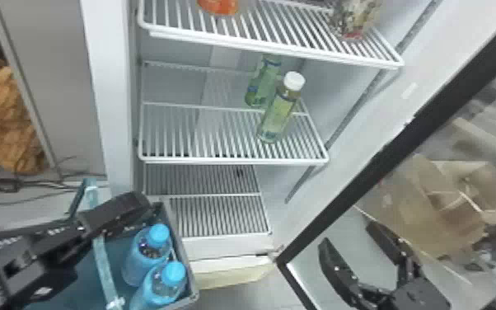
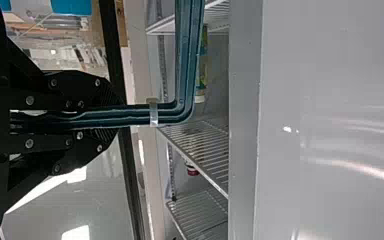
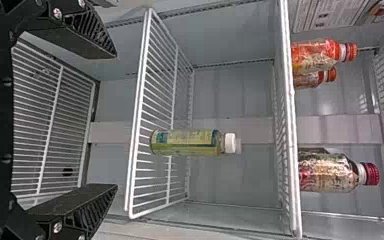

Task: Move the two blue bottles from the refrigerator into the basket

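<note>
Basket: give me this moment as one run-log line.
both blue bottles in basket | left fingers shut on basket handle | right fingers open, empty

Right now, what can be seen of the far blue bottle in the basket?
The far blue bottle has a blue cap, a clear-looking shoulder and a light blue body, probably plastic. It stands roughly upright by the right wall of the basket, the nearer blue bottle beside it; whether they touch is unclear. The left gripper holds the basket, not this bottle.
</note>
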`<state>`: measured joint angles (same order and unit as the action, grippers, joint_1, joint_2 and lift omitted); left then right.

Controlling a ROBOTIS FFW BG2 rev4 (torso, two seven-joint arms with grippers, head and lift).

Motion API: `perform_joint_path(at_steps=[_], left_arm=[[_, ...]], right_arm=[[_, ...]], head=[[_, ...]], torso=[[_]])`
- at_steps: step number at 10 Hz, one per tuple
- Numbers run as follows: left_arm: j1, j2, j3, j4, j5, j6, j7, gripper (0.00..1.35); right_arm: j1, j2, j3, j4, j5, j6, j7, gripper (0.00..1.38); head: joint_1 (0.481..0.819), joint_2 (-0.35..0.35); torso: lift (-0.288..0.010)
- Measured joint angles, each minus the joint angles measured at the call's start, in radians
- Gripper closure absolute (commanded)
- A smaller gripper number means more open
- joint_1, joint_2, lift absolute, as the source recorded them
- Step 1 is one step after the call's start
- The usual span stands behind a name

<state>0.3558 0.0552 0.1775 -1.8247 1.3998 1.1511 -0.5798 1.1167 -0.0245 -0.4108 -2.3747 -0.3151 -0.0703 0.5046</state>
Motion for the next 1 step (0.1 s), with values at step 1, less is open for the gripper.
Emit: perform_joint_path(at_steps=[1], left_arm=[[0.0,0.0,-0.001,0.0,0.0,0.0,0.0,1.2]], right_arm=[[0.0,0.0,0.0,0.001,-0.001,0.001,0.0,0.14]], head=[[0.695,-0.35]], torso=[[-0.22]])
